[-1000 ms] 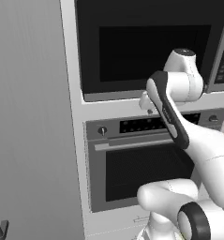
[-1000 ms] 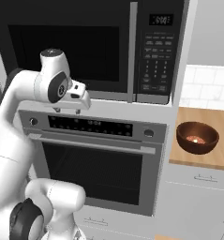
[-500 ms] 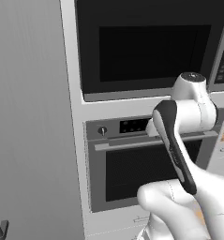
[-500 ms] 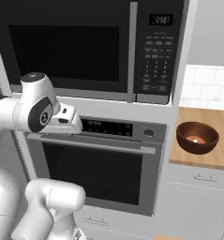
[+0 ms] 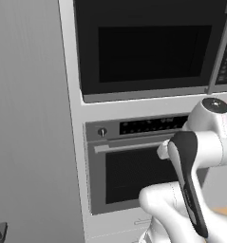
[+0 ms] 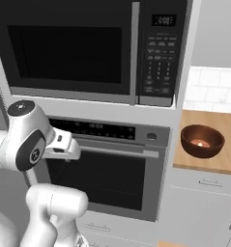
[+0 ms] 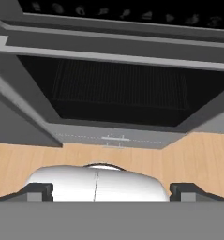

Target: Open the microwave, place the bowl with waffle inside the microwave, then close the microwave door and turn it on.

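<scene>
step: microwave door [image 6: 64, 46] not yet opened | jaws [image 7: 108, 192]: spread wide, empty, low before oven [image 6: 107, 176] | door's vertical handle [image 6: 134, 50] lay above, to their right | bowl [image 6: 202, 141] on tabletop [image 6: 223, 144], far right

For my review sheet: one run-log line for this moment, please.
microwave door: shut | bowl: on counter, waffle inside | gripper: open, facing oven

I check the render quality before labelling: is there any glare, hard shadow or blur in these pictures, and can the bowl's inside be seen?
Right base view: even flat light, no glare on the microwave door; the bowl shows a bright orange spot inside. Left base view: sharp, soft shading only. Hand view: the oven window is dark but unblurred.
</scene>
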{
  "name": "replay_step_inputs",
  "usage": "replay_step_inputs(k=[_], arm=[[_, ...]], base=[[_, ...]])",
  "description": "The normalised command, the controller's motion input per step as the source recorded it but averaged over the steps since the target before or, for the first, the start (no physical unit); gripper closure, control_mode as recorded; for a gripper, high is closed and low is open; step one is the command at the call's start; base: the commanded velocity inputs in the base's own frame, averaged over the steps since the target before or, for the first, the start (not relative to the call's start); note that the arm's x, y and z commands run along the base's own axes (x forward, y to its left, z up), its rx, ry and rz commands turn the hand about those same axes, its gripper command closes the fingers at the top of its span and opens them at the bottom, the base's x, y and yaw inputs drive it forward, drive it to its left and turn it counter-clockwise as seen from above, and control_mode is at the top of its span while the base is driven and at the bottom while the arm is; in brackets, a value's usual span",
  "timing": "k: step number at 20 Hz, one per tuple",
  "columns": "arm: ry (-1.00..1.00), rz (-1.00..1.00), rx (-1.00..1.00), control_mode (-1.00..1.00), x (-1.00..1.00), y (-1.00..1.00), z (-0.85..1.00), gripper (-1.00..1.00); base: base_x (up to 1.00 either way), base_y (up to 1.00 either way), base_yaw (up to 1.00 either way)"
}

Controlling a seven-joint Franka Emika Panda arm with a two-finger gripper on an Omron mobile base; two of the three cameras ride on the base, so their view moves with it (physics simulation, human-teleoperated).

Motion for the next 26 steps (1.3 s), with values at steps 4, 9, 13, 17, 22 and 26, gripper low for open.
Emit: replay_step_inputs(k=[4, 9, 13, 17, 22, 26], arm=[[0.0, 0.0, 0.0, 1.0, 0.0, 0.0, 0.0, -1.0], [0.0, 0.0, 0.0, 1.0, 0.0, 0.0, 0.0, -1.0], [0.0, 0.0, 0.0, 1.0, 0.0, 0.0, 0.0, -1.0], [0.0, 0.0, 0.0, 1.0, 0.0, 0.0, 0.0, -1.0], [0.0, 0.0, 0.0, 1.0, 0.0, 0.0, 0.0, -1.0], [0.0, 0.0, 0.0, 1.0, 0.0, 0.0, 0.0, -1.0]], base=[[-0.14, -0.57, 0.05], [-0.01, -0.58, 0.07], [0.0, -0.53, 0.12], [0.0, -0.55, 0.17], [0.0, -0.6, 0.19], [-0.01, -0.62, 0.22]])
